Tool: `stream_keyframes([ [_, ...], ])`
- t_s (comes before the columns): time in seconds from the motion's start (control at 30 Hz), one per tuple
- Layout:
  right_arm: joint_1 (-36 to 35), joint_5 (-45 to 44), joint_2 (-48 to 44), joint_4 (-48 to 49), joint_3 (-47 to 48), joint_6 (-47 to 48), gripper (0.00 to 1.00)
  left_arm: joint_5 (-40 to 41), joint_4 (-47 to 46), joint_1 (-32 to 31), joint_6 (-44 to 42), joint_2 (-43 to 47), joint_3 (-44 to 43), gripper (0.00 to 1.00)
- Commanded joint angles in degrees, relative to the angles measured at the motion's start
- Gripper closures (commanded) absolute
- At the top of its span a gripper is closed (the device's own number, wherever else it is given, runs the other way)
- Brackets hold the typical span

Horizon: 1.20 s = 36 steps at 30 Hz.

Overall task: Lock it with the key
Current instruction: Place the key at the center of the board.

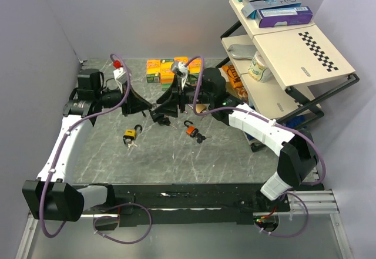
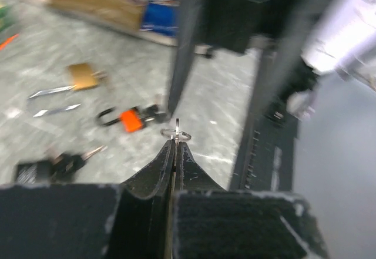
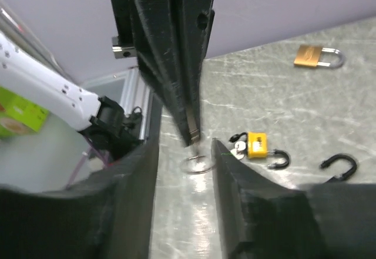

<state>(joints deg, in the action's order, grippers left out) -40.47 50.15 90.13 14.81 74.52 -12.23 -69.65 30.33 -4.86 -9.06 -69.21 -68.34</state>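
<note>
My left gripper is shut on a small silver key, whose ring sticks out past the fingertips. In the top view the left gripper hangs just left of my right gripper. The right gripper is open and empty. The left fingers and the key ring hang between its jaws. A yellow padlock lies open with keys in it. An orange padlock lies open near the middle. A black shackle shows beside the right finger.
A brass padlock lies further back, with its silver shackle sticking out. Coloured boxes stand at the back. A tilted shelf rack with boxes and a jar fills the right side.
</note>
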Motion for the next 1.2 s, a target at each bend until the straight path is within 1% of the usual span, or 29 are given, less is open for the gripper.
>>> stream_keyframes([
  [0.0,1.8,-6.9,-3.2,-1.8,0.1,0.4,0.29,13.2,-12.3,4.5,8.6,0.2,3.7,0.99],
  [0.03,2.3,-7.9,-3.4,-2.3,-0.1,1.1,0.25,16.5,-12.9,6.7,13.6,-0.4,4.1,0.99],
  [0.07,2.3,-9.1,-3.6,-3.5,-0.3,3.2,0.20,20.0,-13.7,7.5,15.5,-2.2,4.5,0.99],
  [0.1,2.5,-11.2,-3.8,-5.0,-0.2,4.2,0.17,30.1,-13.5,8.3,18.0,-3.5,4.4,0.99],
  [0.13,2.4,-13.5,-3.9,-7.2,-0.3,5.0,0.15,34.5,-13.5,9.2,19.3,-4.9,4.3,0.99],
  [0.17,2.6,-14.2,-4.0,-8.0,-0.3,6.8,0.10,38.9,-13.4,9.9,20.8,-8.0,3.7,0.99],
  [0.2,2.6,-15.0,-4.2,-8.6,-0.6,7.6,0.09,44.8,-13.0,10.4,23.4,-9.7,3.0,0.99],
  [0.27,2.6,-16.4,-4.3,-10.3,-1.0,9.1,0.08,45.8,-13.5,12.9,25.0,-14.5,2.5,0.99],
  [0.3,2.7,-16.7,-4.4,-10.8,-1.5,9.8,0.08,46.8,-14.3,13.6,27.7,-15.9,2.6,0.99],
  [0.33,2.6,-17.6,-4.4,-11.6,-1.7,10.2,0.08,48.9,-15.6,14.7,28.6,-17.3,2.5,0.99],
  [0.4,2.6,-18.6,-4.2,-13.0,-2.0,11.5,0.08,50.0,-16.3,15.3,29.9,-21.6,1.5,0.99],
  [0.47,2.6,-20.3,-3.6,-15.1,-1.9,13.6,0.08,53.1,-17.4,16.2,30.8,-25.3,0.4,0.99],
  [0.57,2.9,-22.9,-2.5,-18.8,-1.3,15.6,0.07,53.6,-19.2,18.4,33.2,-29.5,-0.6,0.99],
  [0.67,3.6,-23.7,-1.3,-20.2,-0.9,16.4,0.07,53.5,-20.0,20.2,35.2,-33.0,-2.0,0.99],
  [0.8,5.0,-22.5,-0.6,-20.1,-1.3,15.8,0.07,52.3,-22.9,22.0,37.8,-35.7,-2.2,0.99],
  [0.93,5.3,-22.4,-0.1,-20.6,-1.1,16.4,0.07,52.3,-23.5,23.3,39.1,-39.1,-2.8,0.99],
  [1.1,6.2,-22.6,1.4,-22.2,0.4,17.2,0.07,53.7,-24.7,23.9,40.0,-39.9,-1.2,0.99],
  [1.17,6.6,-22.5,2.2,-23.0,1.1,17.5,0.07,53.7,-25.4,24.4,40.5,-40.3,-0.3,0.96],
])
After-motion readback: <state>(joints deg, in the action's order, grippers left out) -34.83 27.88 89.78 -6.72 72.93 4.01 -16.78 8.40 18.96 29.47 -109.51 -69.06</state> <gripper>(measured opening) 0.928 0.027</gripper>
